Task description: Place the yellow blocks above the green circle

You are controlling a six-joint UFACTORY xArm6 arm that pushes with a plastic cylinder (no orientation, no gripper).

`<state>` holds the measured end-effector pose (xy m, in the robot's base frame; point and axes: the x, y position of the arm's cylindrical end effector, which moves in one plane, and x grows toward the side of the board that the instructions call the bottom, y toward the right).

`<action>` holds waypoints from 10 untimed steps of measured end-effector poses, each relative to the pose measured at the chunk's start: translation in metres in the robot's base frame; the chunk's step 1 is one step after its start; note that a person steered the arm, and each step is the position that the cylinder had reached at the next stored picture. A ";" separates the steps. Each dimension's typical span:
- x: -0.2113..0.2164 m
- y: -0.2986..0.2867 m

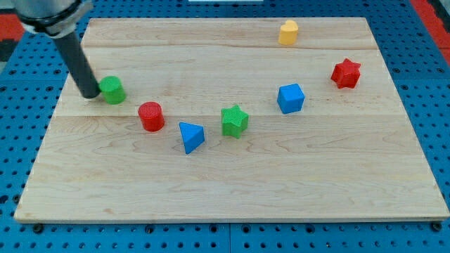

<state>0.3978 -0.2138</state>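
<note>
One yellow block (287, 32), heart-like in shape, sits near the board's top edge, right of centre. The green circle (112, 90), a short cylinder, sits at the view's left. My tip (91, 94) rests on the board just left of the green circle, touching or almost touching it. The yellow block is far to the right of both. No second yellow block shows.
A red cylinder (150, 116), a blue triangle (190, 135), a green star (234, 120), a blue cube (290, 98) and a red star (345, 73) form an arc across the wooden board (232, 197). A blue pegboard (436, 105) surrounds it.
</note>
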 end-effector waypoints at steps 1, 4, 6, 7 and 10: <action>0.000 0.034; 0.001 -0.091; -0.061 -0.058; -0.061 -0.065; -0.097 0.040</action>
<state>0.3004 -0.1738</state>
